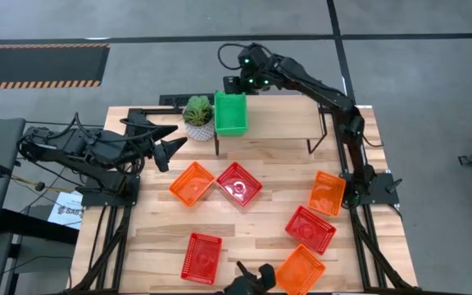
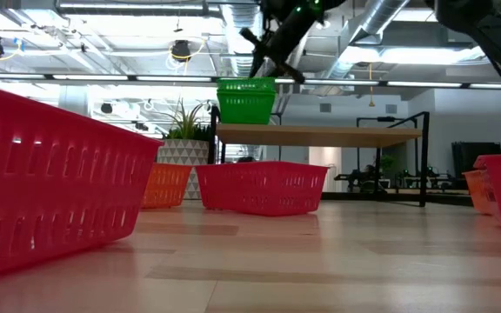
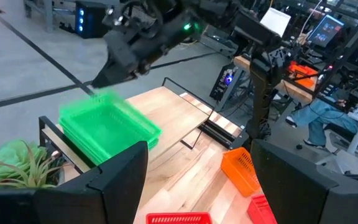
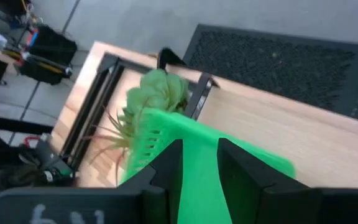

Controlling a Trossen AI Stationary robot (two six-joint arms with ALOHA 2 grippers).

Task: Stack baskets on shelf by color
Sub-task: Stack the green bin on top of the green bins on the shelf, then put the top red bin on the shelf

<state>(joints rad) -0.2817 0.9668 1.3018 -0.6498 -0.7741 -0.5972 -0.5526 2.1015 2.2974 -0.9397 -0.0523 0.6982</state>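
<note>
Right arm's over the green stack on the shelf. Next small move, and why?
Probably open the right gripper to let go of the basket. The green baskets already sit on the shelf at its plant-side end. Its fingers are still closed on the basket's wall, so it isn't released yet. Red and orange baskets remain on the table.

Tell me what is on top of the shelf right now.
Green baskets sit stacked at the left end of the shelf, with the right gripper closed on their far rim. How many are nested cannot be counted. The rest of the board is bare. The plant stands beside the shelf.
</note>
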